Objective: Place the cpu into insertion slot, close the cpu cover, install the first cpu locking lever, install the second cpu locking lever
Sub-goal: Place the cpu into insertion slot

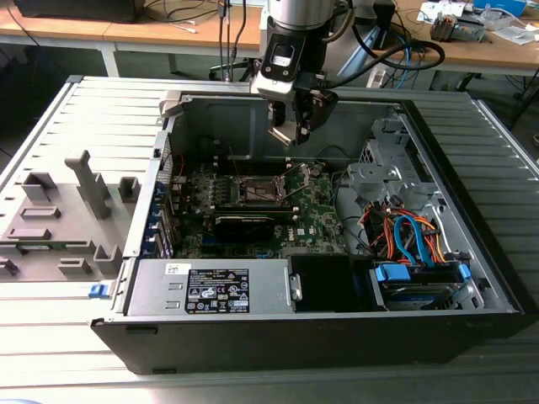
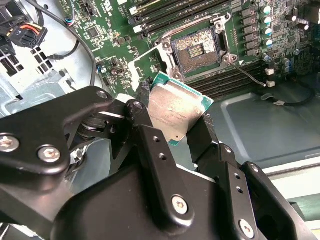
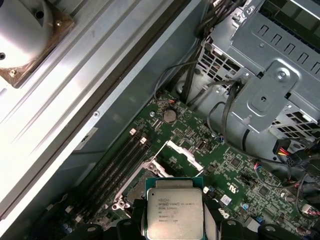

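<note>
The gripper (image 2: 174, 125) clamps the cpu (image 2: 176, 102) by two opposite edges, above the board (image 2: 107, 37) and apart from the open slot (image 2: 195, 50). Square it to the slot and hold it level; a tilted entry would likely jam.

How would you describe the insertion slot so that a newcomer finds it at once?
Look inside the open computer case, at the green motherboard on its floor. Near the board's middle sits the insertion slot. It is square, brownish-dark inside a silver rim, unlike the long black memory slots beside it.
</note>
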